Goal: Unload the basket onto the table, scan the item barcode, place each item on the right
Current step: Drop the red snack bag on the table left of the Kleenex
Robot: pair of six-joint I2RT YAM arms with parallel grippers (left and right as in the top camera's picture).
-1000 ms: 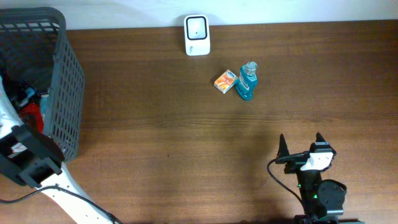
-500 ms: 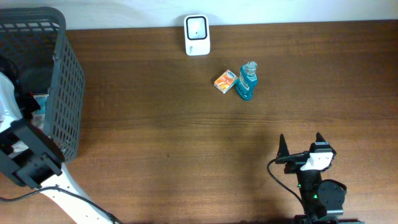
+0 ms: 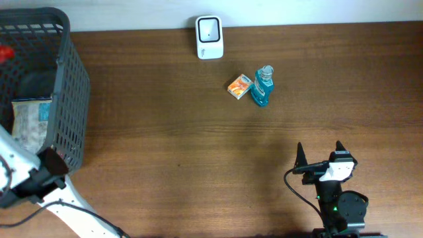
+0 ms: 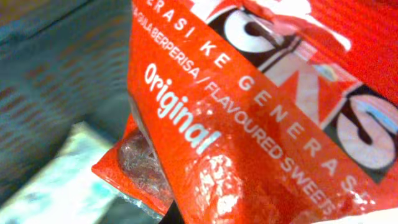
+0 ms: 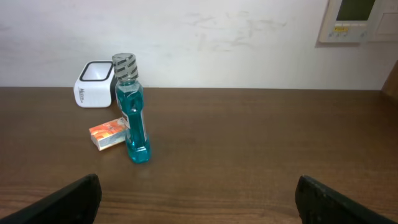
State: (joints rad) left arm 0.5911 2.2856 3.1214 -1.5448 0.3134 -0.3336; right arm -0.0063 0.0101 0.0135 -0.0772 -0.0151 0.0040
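Evidently only pickup is done: the red sweets packet (image 4: 249, 124) is clenched by the left pincer at the basket (image 3: 66, 99), well apart from the scanner (image 3: 209, 36); the right pincer (image 3: 320, 153) is spread, idle.

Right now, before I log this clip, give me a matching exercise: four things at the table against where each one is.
Things:
1. blue bottle
2. white scanner
3. red sweets packet
4. grey basket

Places:
A. middle of the far edge of the table
B. close up, filling the left wrist view
C. upright beside the orange box
D. left end of the table

Pairs: 1-C, 2-A, 3-B, 4-D.
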